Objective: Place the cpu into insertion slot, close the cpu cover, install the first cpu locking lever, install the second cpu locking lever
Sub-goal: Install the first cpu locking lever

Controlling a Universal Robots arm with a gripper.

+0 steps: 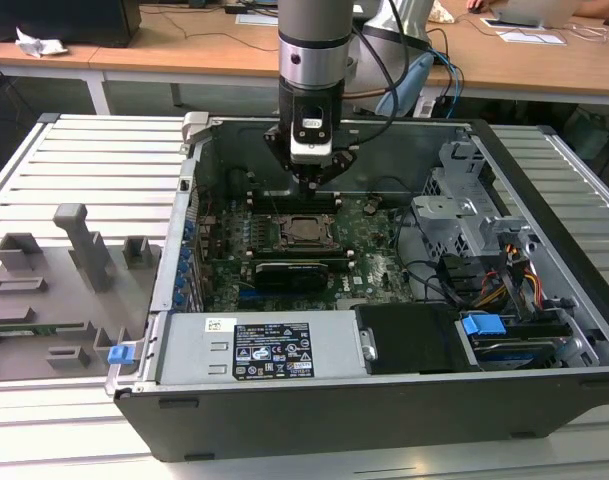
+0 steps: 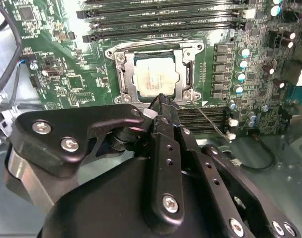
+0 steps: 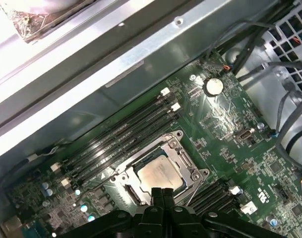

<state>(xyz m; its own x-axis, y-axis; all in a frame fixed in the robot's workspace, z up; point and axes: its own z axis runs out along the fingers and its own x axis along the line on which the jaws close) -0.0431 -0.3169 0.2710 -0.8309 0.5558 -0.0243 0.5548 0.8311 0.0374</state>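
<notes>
Enclosing case: open-topped, lying on a slatted table.
Circuit board: green, inside the case.
Gripper: fingers pressed together, empty, tips near the slot's rim.
Insertion slot: mid-board.
Cpu cover: lying flat on the slot.
Cpu: seated in the slot, framed by the cover.

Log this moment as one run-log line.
gripper: shut, by socket edge | chip: seated in socket | cover: down around chip
</notes>
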